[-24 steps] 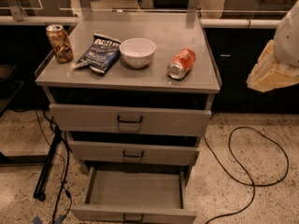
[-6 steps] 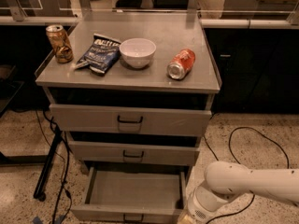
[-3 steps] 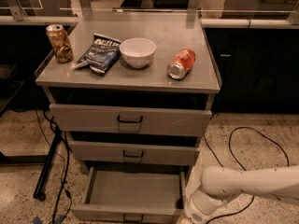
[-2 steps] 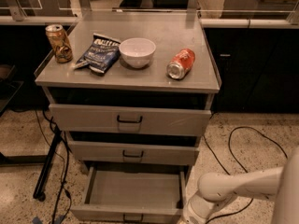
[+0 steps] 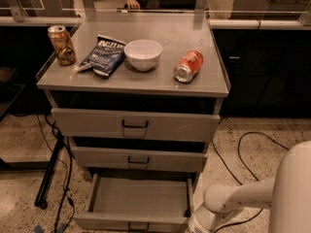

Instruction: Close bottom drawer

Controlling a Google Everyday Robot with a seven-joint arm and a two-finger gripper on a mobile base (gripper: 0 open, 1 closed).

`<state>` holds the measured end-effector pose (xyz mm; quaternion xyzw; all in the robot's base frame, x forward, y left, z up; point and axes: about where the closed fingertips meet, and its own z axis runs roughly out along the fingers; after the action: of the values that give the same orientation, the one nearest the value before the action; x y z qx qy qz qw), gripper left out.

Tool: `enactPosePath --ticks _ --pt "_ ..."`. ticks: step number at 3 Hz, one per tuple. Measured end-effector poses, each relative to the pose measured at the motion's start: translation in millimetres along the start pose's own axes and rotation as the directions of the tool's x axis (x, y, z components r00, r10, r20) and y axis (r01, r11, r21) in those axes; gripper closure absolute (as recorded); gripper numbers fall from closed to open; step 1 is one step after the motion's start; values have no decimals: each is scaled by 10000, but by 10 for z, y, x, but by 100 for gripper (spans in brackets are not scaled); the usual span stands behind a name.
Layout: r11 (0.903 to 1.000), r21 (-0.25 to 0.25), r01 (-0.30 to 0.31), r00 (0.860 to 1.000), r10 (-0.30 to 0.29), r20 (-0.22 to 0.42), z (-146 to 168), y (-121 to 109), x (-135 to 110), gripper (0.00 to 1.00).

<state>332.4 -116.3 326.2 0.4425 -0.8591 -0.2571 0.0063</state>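
The bottom drawer (image 5: 138, 198) of the grey metal cabinet stands pulled far out, its plain grey tray empty, its shallow front (image 5: 129, 223) with a small black handle at the bottom edge of the view. The middle drawer (image 5: 138, 158) and top drawer (image 5: 135, 124) above it sit only slightly out. My white arm (image 5: 233, 200) reaches in from the right, low down, ending beside the drawer's front right corner. My gripper (image 5: 193, 226) is at the bottom edge there, mostly cut off.
On the cabinet top (image 5: 160, 81) are a brown can (image 5: 61, 44), a chip bag (image 5: 103, 55), a white bowl (image 5: 143, 54) and an orange can (image 5: 188, 66) lying on its side. Black cables (image 5: 243, 144) run on the speckled floor on both sides. A dark counter stands behind.
My arm came down from the upper right to the floor level beside the drawer's front right corner, then drew slightly left and lower. The drawer has not visibly moved.
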Motion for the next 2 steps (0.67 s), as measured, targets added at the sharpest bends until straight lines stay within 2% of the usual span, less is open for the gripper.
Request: enactPosePath --ticks 1,2 --pt "9999 -75 -97 9999 98 135 119 -61 -39 100" --pt "9993 111 -353 9971 345 672 261 -192 -176 100"
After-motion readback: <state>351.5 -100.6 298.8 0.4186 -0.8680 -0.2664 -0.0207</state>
